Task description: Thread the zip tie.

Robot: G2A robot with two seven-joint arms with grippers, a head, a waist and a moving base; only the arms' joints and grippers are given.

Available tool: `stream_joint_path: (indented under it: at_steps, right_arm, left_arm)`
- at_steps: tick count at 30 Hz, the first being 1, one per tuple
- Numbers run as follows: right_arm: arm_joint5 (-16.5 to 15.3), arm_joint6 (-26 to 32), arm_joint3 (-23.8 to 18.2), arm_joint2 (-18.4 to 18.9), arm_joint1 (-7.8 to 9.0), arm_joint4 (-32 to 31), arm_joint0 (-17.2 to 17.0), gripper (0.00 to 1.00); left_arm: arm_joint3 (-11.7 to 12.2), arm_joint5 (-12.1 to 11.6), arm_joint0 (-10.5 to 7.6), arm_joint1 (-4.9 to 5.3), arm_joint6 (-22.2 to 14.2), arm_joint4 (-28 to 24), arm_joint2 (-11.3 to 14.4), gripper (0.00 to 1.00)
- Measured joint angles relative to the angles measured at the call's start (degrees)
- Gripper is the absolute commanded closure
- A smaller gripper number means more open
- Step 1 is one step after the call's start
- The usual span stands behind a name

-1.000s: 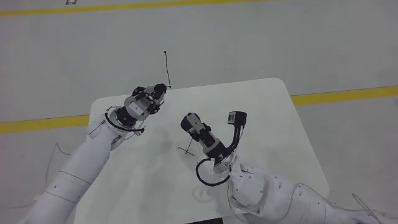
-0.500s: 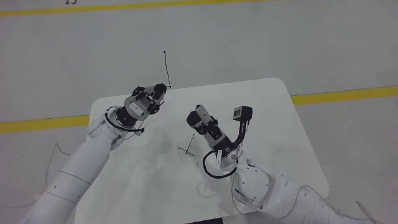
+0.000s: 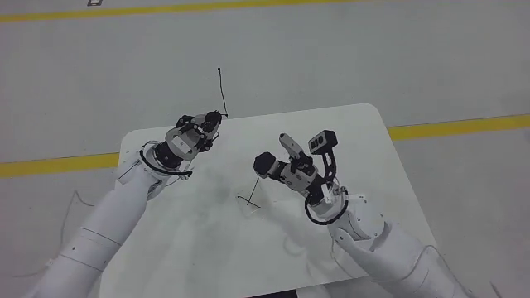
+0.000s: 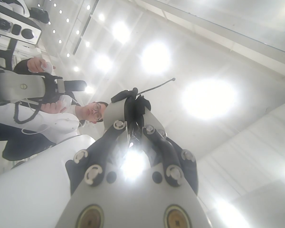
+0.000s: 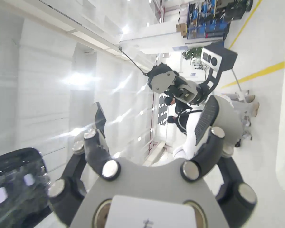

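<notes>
Top view: zip tie point(image 3: 223, 93) was recorded rising upright at the far edge of the table point(image 3: 356, 132), its lower end clamped in the left gripper point(image 3: 214, 120).
Free end: a small knob (possibly the head) was noted at the tip.
Right gripper point(image 3: 273, 154): fingers point(image 5: 101, 119) were found spread, nothing between them, well apart from the tie.
Handling: judged featherlight, springy and slick; the long free length was expected to whip.
Hold: best taken just below the knob.
Also listed: thin black strip point(image 3: 251, 192) lying on the table.
</notes>
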Motion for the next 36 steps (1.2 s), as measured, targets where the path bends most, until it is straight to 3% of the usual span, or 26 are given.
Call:
stream_joint_path:
  at_steps: [11, 20, 29, 34, 36]
  right_arm:
    - [0.0, -0.5, -0.1, 0.4, -0.18, 1.8, -0.5, 0.00]
    - [0.0, 12.5, 2.4, 4.9, -1.35, 13.6, -1.7, 0.00]
    - [0.0, 14.5, 5.9, 0.6, -4.33, 18.8, 5.2, 0.00]
    - [1.1, 12.8, 8.5, -2.8, -6.35, 22.2, 10.5, 0.00]
    - [1.2, 12.9, 8.9, -3.1, -6.54, 22.8, 11.1, 0.00]
  left_arm:
    - [0.0, 0.0, 0.00, 0.00, 0.0, 0.0, 0.0, 1.00]
    - [0.0, 0.0, 0.00, 0.00, 0.0, 0.0, 0.0, 1.00]
    - [0.0, 0.0, 0.00, 0.00, 0.0, 0.0, 0.0, 1.00]
    - [0.0, 0.0, 0.00, 0.00, 0.0, 0.0, 0.0, 1.00]
    - [0.0, 0.0, 0.00, 0.00, 0.0, 0.0, 0.0, 1.00]
